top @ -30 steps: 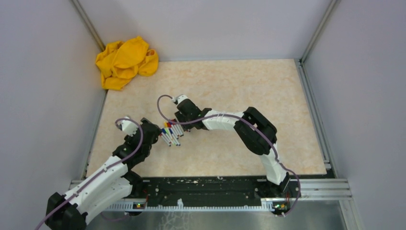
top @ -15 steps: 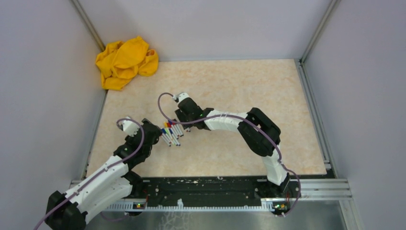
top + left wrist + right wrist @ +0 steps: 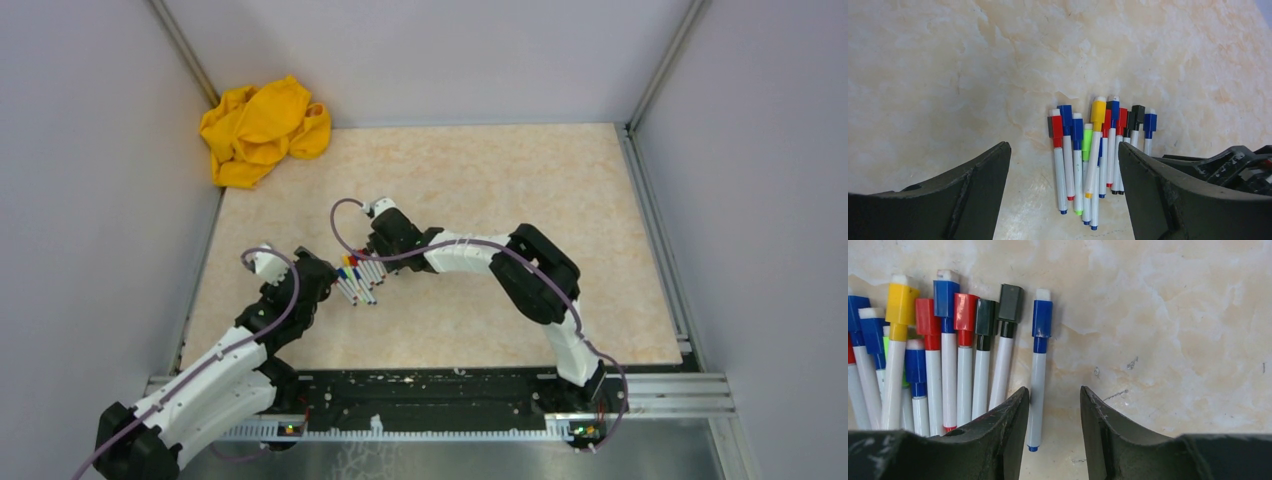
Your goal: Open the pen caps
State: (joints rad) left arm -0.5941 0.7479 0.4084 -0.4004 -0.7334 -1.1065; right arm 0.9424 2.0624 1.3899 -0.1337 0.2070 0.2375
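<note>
Bundle of pens lying on the worktop left of its centre and somewhat nearer the near edge, flanked by the left hand on the side toward the left edge and the right hand on the far-right side. Over the last second the top view shows almost no displacement: the left arm holds its pose, the pens lie as they did, and the right wrist makes only a slight shift away and back. The one real change is in the right hand, whose fingers draw a little closer together. They remain released, with a clear gap. The barrel of the outermost blue-capped pen lies in that gap, just beside one finger, and its blue cap points away from the wrist. The left hand stands wide and released, its fingers well apart on either side of the bundle's lower ends, grasping nothing. All pen caps visible (red, blue, yellow, green, black) sit on their barrels. The narrowing suggests the start of a pinch on the blue-capped pen's barrel. No cap is off, so the task is judged to be at its beginning. A yellow cloth lies at the far left corner.
</note>
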